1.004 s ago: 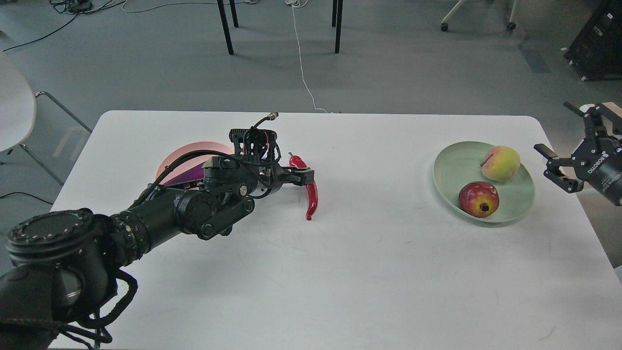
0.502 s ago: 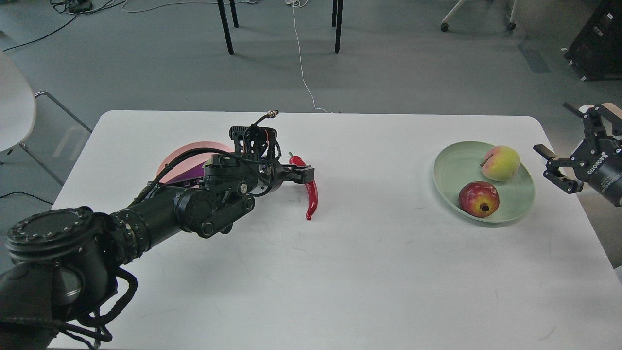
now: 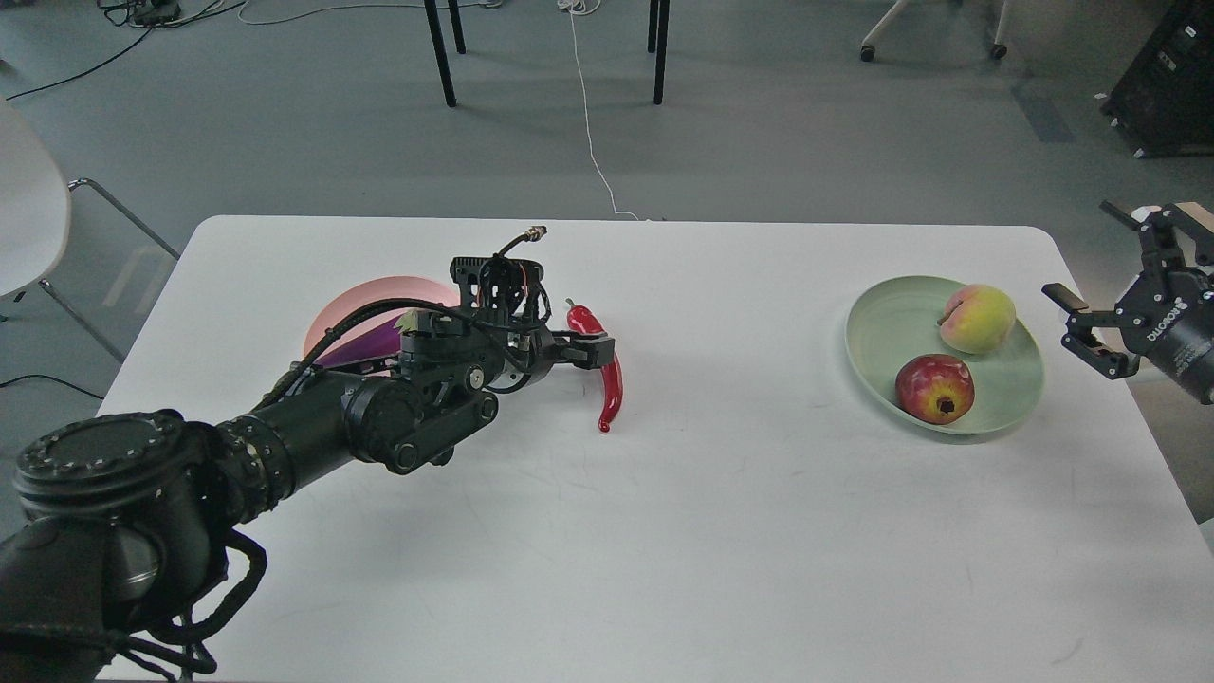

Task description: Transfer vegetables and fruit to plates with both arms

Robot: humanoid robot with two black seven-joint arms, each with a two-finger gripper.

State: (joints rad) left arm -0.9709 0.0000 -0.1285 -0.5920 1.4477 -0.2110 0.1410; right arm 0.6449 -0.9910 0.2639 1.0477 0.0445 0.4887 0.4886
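My left gripper (image 3: 594, 349) reaches across the table and is shut on the upper part of the red chili pepper (image 3: 612, 389), whose tip rests on the white table (image 3: 721, 531). Behind my left arm the pink plate (image 3: 379, 287) holds the purple eggplant (image 3: 365, 343), mostly hidden by the arm. The mint green plate (image 3: 882, 332) at the right holds the peach (image 3: 978, 319) and the pomegranate (image 3: 935, 388). My right gripper (image 3: 1091, 327) is open and empty, just past the table's right edge beside the green plate.
Chair and table legs (image 3: 438, 52) stand on the grey floor beyond the table's far edge, with a white cable (image 3: 593, 142) running to it. A white chair (image 3: 28, 209) stands at the left. A black box (image 3: 1167, 85) sits at the far right.
My left gripper and the chili pepper stayed in place. My right gripper stayed in place.
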